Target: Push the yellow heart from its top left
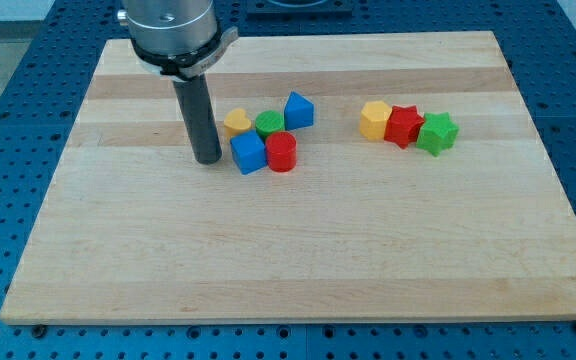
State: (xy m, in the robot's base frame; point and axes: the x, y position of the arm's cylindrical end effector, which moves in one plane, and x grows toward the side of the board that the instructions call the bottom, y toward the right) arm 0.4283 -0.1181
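Note:
The yellow heart (235, 122) lies on the wooden board (298, 250), at the left end of a cluster left of centre. It touches a green block (269, 124) on its right and sits just above a blue cube (249, 152). My tip (207, 160) rests on the board just left of the blue cube and below-left of the yellow heart, a short gap away from the heart. The rod rises straight up to the arm's metal flange (173, 28) at the view's top.
A red cylinder (281, 152) touches the blue cube's right side. A blue wedge-like block (299, 110) sits at the cluster's upper right. To the right stand a yellow hexagon-like block (374, 120), a red star (403, 126) and a green star (436, 133) in a row.

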